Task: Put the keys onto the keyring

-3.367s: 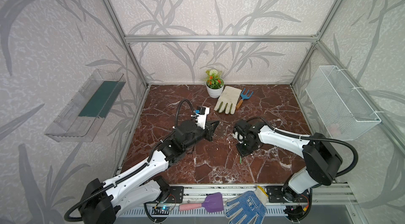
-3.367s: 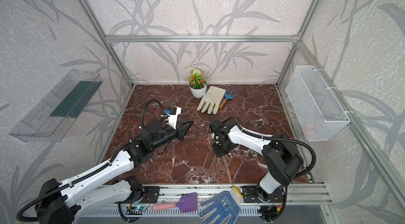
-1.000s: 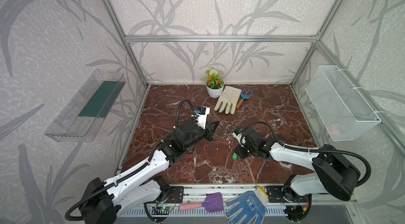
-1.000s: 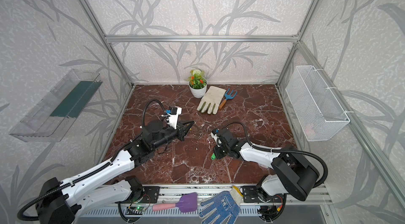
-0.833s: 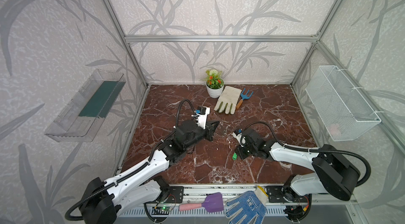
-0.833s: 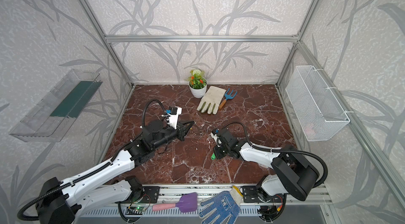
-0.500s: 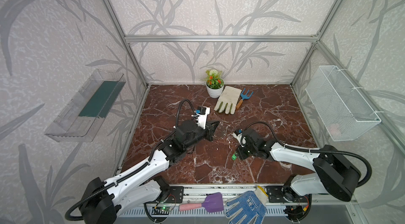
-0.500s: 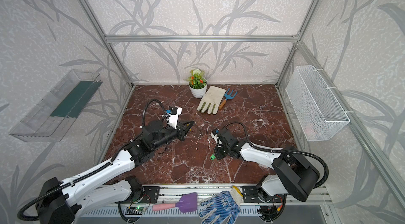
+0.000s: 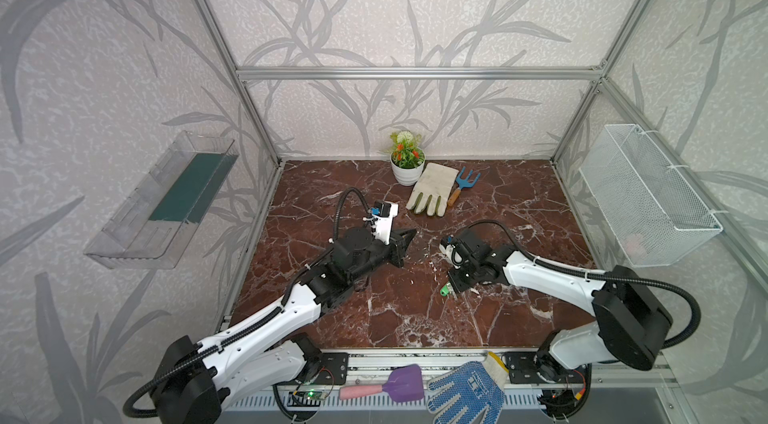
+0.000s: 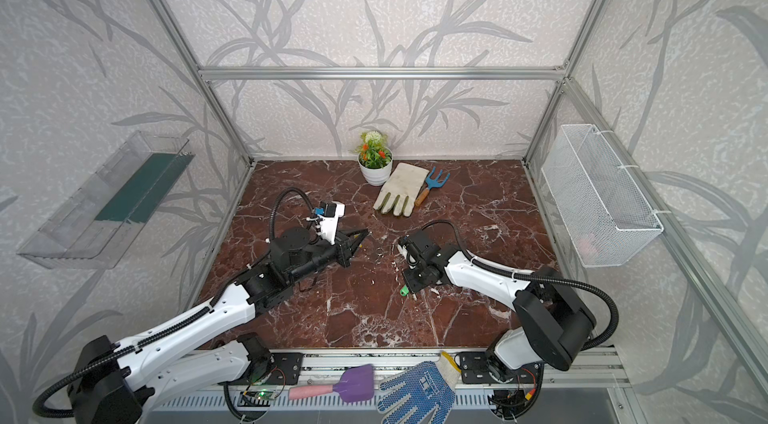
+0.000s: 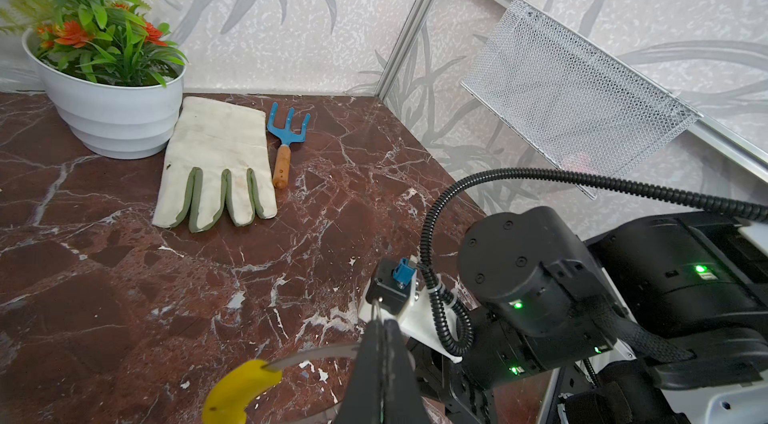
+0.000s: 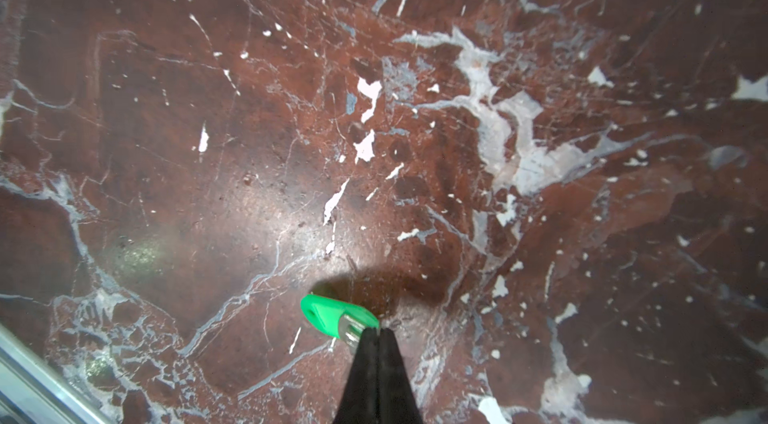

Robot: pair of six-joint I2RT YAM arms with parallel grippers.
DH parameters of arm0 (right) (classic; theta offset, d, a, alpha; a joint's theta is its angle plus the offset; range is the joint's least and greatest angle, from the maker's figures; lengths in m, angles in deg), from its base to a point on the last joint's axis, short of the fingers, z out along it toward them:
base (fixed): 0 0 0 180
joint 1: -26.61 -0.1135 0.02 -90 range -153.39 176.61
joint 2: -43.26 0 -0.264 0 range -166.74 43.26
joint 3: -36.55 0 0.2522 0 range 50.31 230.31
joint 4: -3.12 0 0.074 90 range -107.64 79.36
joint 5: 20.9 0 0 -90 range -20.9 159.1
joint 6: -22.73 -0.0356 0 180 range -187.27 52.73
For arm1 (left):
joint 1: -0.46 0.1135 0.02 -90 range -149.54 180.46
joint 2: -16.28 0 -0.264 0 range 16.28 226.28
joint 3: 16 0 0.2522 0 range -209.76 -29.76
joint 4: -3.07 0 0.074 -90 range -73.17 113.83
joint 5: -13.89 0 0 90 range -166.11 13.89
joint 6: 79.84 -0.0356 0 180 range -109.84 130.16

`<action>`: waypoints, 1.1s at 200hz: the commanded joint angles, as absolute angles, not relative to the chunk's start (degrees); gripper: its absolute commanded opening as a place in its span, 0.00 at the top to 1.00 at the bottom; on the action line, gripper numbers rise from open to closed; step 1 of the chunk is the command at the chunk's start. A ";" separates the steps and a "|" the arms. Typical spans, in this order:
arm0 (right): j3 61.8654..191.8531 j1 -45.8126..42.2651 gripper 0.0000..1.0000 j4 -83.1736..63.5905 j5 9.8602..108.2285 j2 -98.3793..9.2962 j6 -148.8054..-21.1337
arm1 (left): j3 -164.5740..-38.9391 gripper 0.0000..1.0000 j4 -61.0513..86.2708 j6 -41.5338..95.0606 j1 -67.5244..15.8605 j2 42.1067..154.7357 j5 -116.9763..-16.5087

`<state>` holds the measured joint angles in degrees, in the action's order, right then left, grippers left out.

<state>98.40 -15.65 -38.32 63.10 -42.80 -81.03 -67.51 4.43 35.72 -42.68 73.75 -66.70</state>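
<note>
Right wrist view: the right gripper (image 12: 376, 332) has its black jaws pressed together, pinching the silver end of the green key tag (image 12: 328, 314). The tag's green body sticks out beyond the tips, low over the red marble table (image 12: 208, 152); whether it touches the marble cannot be told. In both top views the tag sits right of centre and toward the near side, just under the right arm's tip. The left gripper (image 11: 380, 324) is likewise clamped tight, its jaws closed on the thin grey hoop of the keyring (image 11: 311, 355), whose yellow sleeve (image 11: 241, 384) curves away just beside the fingers. In both top views that gripper is at the table's middle, left of the tag and farther back, the two apart. At the far edge a white flower pot (image 9: 406, 175), a pale glove (image 9: 430, 189) and a blue hand rake (image 9: 463, 187) are side by side.
</note>
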 commanded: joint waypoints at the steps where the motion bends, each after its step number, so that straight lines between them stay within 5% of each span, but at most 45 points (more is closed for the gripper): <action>1: 101.87 -15.46 1.00 -48.45 63.99 -46.28 -80.04 | -67.35 1.00 2.94 35.96 -42.81 73.32 -65.92; 167: 116.96 -15.45 1.00 -66.93 61.72 -61.85 -74.52 | -67.36 1.00 2.94 36.09 -42.88 73.29 -65.65; 185: 116.32 -15.23 0.85 -65.72 61.46 -60.07 -75.20 | -67.36 1.00 2.85 36.09 -42.85 73.41 -65.63; 220: 112.58 -14.30 0.77 -60.26 58.82 -52.83 -77.47 | -67.37 1.00 2.82 36.26 -42.91 73.48 -65.57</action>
<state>114.84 -15.13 -62.39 60.91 -58.98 -75.87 -67.51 4.40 35.78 -42.68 73.75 -65.94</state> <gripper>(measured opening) 0.218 0.047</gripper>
